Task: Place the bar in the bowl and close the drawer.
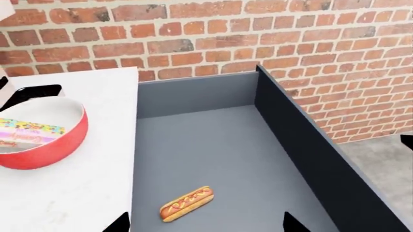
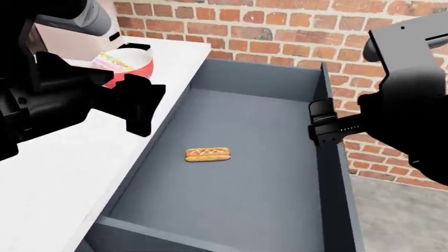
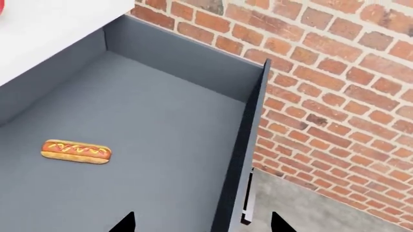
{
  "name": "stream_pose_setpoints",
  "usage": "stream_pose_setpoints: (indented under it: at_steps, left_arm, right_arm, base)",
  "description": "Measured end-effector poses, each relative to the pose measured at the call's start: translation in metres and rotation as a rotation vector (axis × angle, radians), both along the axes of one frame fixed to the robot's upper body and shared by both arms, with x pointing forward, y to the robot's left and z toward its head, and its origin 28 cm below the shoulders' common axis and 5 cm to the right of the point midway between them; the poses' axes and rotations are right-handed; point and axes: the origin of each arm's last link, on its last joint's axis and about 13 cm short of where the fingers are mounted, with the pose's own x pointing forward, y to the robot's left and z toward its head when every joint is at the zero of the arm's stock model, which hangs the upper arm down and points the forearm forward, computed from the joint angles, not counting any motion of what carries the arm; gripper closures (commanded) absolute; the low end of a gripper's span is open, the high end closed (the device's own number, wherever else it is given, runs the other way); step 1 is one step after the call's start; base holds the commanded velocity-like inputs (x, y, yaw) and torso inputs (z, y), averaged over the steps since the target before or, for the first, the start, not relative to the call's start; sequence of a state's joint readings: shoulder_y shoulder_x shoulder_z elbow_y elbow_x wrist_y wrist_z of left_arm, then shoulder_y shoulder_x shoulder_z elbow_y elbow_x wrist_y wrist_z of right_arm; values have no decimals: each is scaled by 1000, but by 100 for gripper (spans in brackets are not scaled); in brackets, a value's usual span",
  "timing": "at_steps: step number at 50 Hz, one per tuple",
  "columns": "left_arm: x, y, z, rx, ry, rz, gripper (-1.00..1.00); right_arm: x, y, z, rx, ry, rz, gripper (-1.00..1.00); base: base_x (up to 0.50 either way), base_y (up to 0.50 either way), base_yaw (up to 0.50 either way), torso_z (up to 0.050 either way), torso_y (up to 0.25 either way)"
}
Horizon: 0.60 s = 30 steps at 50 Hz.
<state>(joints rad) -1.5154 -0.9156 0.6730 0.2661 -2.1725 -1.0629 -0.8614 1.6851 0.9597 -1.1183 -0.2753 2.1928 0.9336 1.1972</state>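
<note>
The pink speckled bar (image 1: 32,131) lies inside the red bowl (image 1: 45,153) with the white inside, on the white counter (image 1: 77,193). In the head view the bowl (image 2: 138,68) and the bar (image 2: 112,61) sit at the back left, partly behind my left arm. The deep blue-grey drawer (image 1: 226,145) (image 2: 266,184) (image 3: 142,121) stands pulled out beside the counter. My left gripper (image 1: 205,223) (image 2: 137,107) hangs open over the counter's edge and the drawer floor. Open too, my right gripper (image 3: 202,222) (image 2: 322,123) straddles the drawer's outer wall, with nothing in it.
A hot dog in a bun (image 1: 187,204) (image 2: 208,154) (image 3: 75,151) lies on the drawer floor. A brick wall (image 2: 280,31) runs close behind the drawer and counter. A silver handle (image 3: 247,203) shows on the drawer's outer face above the grey floor (image 3: 310,208).
</note>
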Motion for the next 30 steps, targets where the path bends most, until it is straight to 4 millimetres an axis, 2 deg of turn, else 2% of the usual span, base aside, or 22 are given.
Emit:
stream_pose_setpoints:
  at_steps: [7,10,16,30]
  left_arm:
    - [0,-1,0,1,0,-2,-100]
    - [0,0,0,1,-1,-2,-100]
    - [1,0,0,2,1,1,-100]
    - [2,0,-1,-1,4,0,-100]
  right_arm:
    - [0,-1,1,6,-1,-17,-100]
    - [0,-1,1,13,0,-17,-100]
    - [1,-1,1,27,7,-12,-100]
    - [2,-2,1,45,13,-23,-100]
  base:
    - [8,-36,0,0,0]
    - [20,-482,0,0,0]
    - [-326,-429,0,0,0]
    - [-4,-4,0,0,0]
